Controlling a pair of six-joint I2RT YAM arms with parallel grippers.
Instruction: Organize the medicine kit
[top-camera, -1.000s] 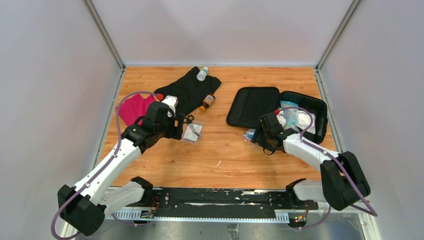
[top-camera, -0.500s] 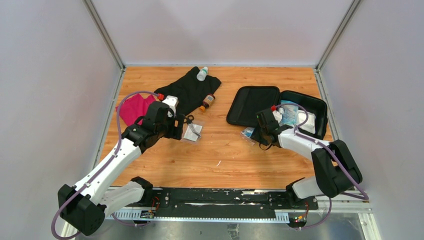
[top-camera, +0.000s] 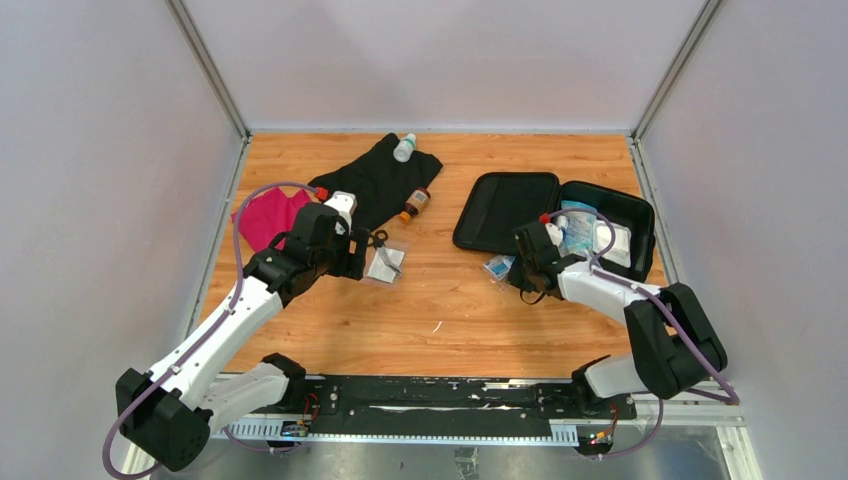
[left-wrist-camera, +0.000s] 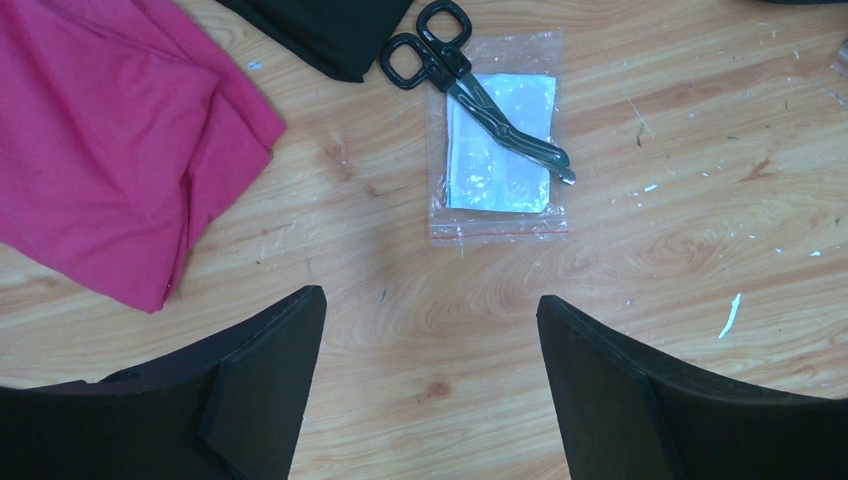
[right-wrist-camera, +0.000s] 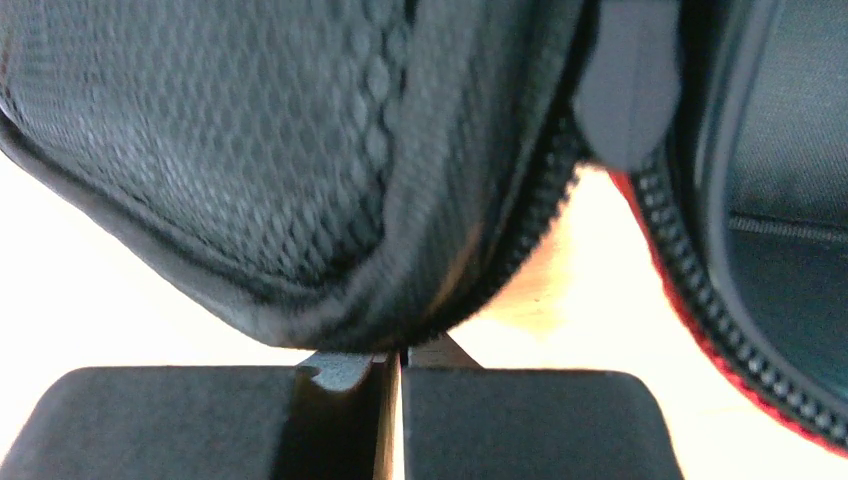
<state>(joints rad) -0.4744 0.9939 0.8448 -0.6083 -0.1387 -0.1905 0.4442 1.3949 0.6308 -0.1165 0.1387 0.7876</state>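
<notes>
Step judged: loading strays into the medicine kit (top-camera: 505, 205), open at the table's right; my right gripper (right-wrist-camera: 393, 375) sits pinched shut against its zipper edge, my left gripper (left-wrist-camera: 428, 305) gapes empty above scissors (left-wrist-camera: 470, 80) crossing a clear pouch (left-wrist-camera: 500, 190), so the next move needs a straight descent clear of the magenta cloth (left-wrist-camera: 110, 140).

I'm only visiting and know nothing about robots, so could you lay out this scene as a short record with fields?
kit: medicine kit, lying open, supplies in its right half
left hand: open, hovering short of the scissors
scissors: lying across a clear bag
right hand: shut, at the kit's zipper edge
loose: black cloth, magenta cloth, white bottle, brown bottle
</notes>
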